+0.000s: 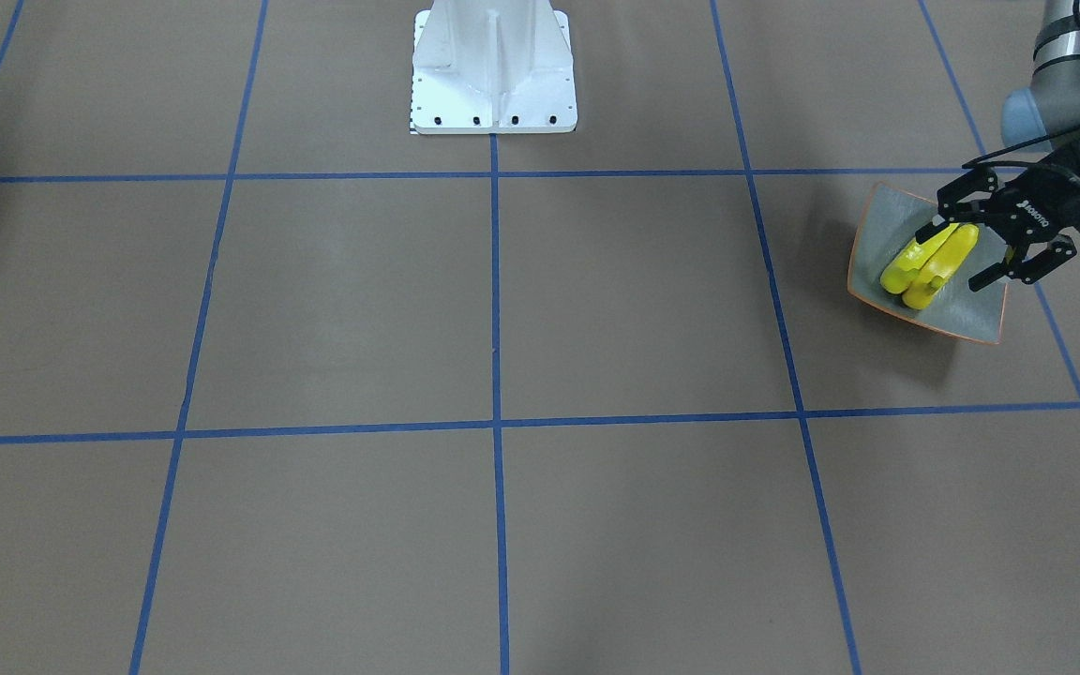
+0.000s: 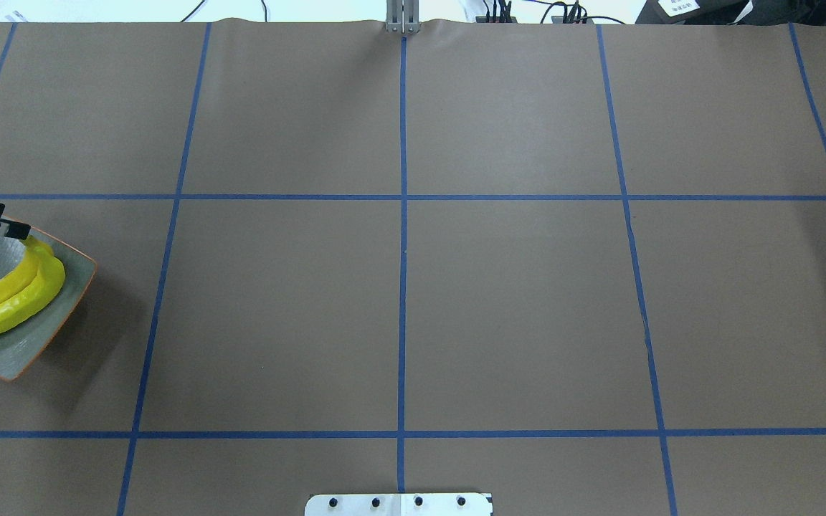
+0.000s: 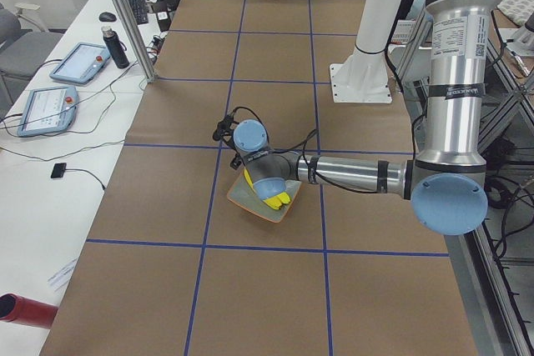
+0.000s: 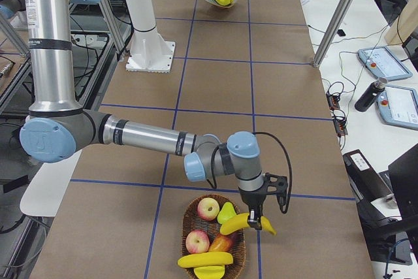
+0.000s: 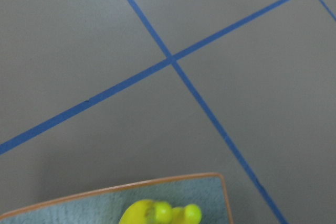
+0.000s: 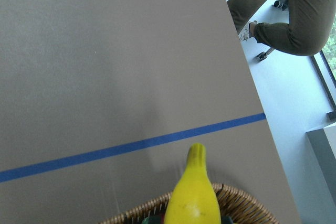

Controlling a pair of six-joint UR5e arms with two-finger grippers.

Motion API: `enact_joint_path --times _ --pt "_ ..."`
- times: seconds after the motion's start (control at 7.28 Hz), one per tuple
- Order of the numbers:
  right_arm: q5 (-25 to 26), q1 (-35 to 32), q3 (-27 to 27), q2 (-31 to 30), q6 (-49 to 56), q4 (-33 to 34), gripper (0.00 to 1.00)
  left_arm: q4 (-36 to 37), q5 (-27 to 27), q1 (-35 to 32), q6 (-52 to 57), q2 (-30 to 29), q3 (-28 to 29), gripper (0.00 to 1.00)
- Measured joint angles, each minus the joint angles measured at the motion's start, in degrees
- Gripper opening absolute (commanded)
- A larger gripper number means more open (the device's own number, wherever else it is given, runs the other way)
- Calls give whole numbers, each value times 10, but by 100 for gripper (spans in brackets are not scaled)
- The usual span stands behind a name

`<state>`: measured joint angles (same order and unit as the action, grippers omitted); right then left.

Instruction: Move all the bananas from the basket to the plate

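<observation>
The grey plate [image 1: 962, 314] with an orange rim lies at the table's left end. It also shows in the overhead view [image 2: 62, 301] and the left wrist view [image 5: 157, 184]. Two yellow bananas [image 1: 924, 267] lie on it side by side. My left gripper [image 1: 957, 255] hangs open just above their stem ends and holds nothing. At the far end, my right gripper [image 4: 256, 217] is shut on a third banana [image 4: 245, 222], lifted over the wicker basket [image 4: 196, 213]. That banana fills the bottom of the right wrist view [image 6: 193, 200]. Another banana [image 4: 204, 261] lies in the basket.
The basket also holds two apples [image 4: 209, 208] and a pear [image 4: 226, 212]. The white robot base [image 1: 493, 75] stands at the table's middle back. A seated person's leg [image 6: 294, 9] is just past the table edge near the basket. Tablets and a bottle [image 4: 363, 93] sit on the side bench.
</observation>
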<state>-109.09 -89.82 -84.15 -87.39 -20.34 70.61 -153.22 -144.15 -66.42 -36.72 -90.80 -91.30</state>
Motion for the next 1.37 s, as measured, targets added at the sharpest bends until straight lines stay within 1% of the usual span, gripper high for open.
enact_joint_path --times 0.14,0.27,0.41,0.55,0.69,0.82,1.1,1.24,1.37 --pt "-18 -1 -40 24 0 72 0 5 1 0 -46 -32 0 100" --pt "-46 -1 -68 45 -5 122 0 15 1 1 -86 -65 0 100" --pt "-89 0 -82 62 -27 144 0 20 2 3 -123 -99 0 100" --pt "-138 3 -90 77 -68 148 0 23 2 14 -153 -139 1 100" --pt "-177 16 -103 86 -125 142 0 24 9 36 -173 -182 7 100" --pt "-196 40 -121 96 -197 126 0 24 37 67 -205 -224 15 100" --pt "-206 103 -146 121 -359 69 0 21 115 141 -314 -299 13 100" --pt "-212 140 -153 137 -445 28 0 16 142 171 -356 -328 2 100" --pt "-225 175 -156 157 -527 -18 0 9 174 205 -379 -343 -18 100"
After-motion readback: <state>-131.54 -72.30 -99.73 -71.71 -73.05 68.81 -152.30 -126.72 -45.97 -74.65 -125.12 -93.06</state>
